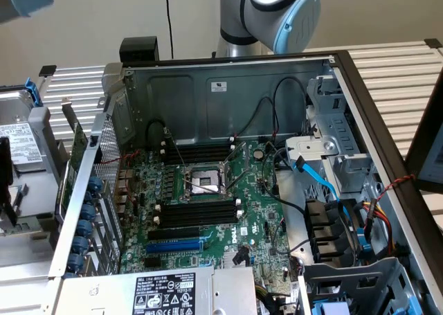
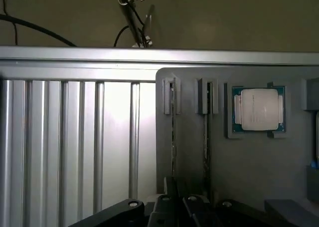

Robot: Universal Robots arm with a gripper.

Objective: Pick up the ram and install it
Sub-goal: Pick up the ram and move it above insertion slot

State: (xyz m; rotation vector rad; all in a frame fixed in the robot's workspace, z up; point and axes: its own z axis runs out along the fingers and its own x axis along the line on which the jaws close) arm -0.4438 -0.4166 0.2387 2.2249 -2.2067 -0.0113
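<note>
Over the ribbed metal table (image 2: 75, 137) we look down on a grey holder (image 2: 249, 172), which stands its parts ready for a grab from above. The ram (image 2: 173, 132) sits on edge in a narrow groove, with a processor (image 2: 258, 109) in a pocket further along. Our gripper (image 2: 184, 204) hangs nearest that groove (open or closed, we cannot tell). In the exterior view the opened computer case (image 1: 208, 86) lies flat, and its black memory slots (image 1: 197, 214) look bare, facing up.

Open access from above is left over the black memory slots (image 1: 197, 214) beside the CPU socket (image 1: 201, 182), while the sides are hemmed by the case wall (image 1: 208, 107), blue cable (image 1: 320, 180), drive cage (image 1: 332, 149) and power supply (image 1: 166, 293).
</note>
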